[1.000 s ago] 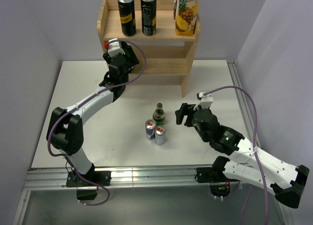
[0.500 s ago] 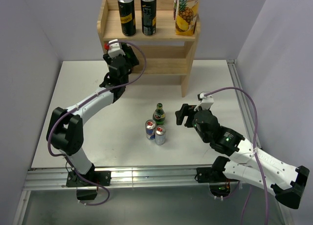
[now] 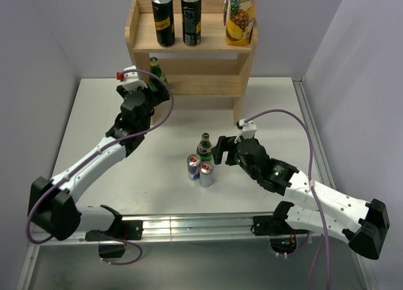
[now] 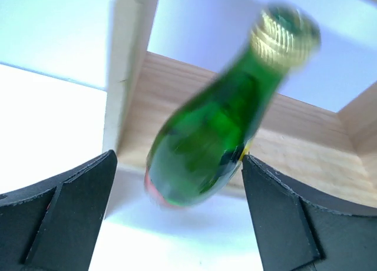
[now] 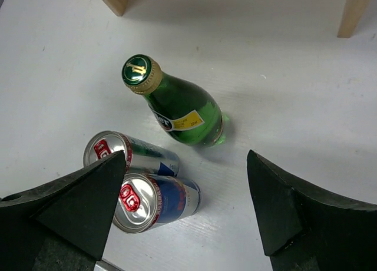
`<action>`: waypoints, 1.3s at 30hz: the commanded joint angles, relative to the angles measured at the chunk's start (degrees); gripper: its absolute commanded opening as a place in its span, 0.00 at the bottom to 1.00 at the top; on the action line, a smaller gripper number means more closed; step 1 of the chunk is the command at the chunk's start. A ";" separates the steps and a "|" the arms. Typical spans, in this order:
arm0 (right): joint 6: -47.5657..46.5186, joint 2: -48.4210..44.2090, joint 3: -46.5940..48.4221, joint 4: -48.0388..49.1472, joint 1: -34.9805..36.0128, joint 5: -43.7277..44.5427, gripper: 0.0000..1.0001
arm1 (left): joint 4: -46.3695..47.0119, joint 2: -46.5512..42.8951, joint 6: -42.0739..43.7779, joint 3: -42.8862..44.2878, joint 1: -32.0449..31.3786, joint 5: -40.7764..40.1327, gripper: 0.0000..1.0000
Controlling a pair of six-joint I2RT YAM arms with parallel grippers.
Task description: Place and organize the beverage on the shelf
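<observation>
Left wrist view is showing blurred green bottle (image 4: 203, 147) inside shelf (image 4: 300, 135), left gripper (image 4: 178, 182) spread wide; overhead is showing right gripper (image 3: 218, 150) gaping before shelf.

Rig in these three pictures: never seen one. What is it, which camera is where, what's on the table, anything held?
Two robot arms, bolted at the near edge of a white table, each with a two-finger gripper. The wide picture is from a fixed camera above and behind them; the close-ups are from wrist cameras, so the dark wedges are each arm's own fingers. At the back stands a wooden shelf: two black cans and a juice carton on top, a green bottle on the lower tier, facing the left gripper. On the table, below the right gripper, stand a second green bottle and two blue-and-silver cans. Both grippers are open; nothing is held.
</observation>
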 commanded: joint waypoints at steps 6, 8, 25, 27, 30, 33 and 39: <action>3.44 -4.55 -4.87 2.83 5.92 0.32 0.92 | -7.00 -15.93 -1.36 -7.23 -2.44 0.15 0.99; 5.19 -5.69 -6.28 2.91 7.85 1.89 0.93 | -7.09 -17.16 -0.57 -7.75 -2.61 0.33 0.99; 5.99 -6.05 -3.48 -3.94 10.94 11.57 0.96 | -10.78 1.12 -23.23 -20.75 -3.48 1.03 0.99; 6.16 -5.96 -3.30 -4.47 10.94 11.75 0.96 | -9.82 1.03 -24.38 -22.25 -5.41 2.43 0.99; 6.25 -7.44 -4.17 -5.08 10.94 13.15 0.96 | -15.87 5.49 -26.14 -19.54 -6.12 0.78 0.99; 6.25 -9.55 -4.97 -5.61 10.94 13.86 0.96 | -17.12 8.67 -26.58 -19.09 -7.36 -0.29 0.99; 6.95 -13.42 -5.50 -7.36 10.94 14.03 0.96 | -14.48 16.22 -23.86 -16.02 -4.20 0.50 0.99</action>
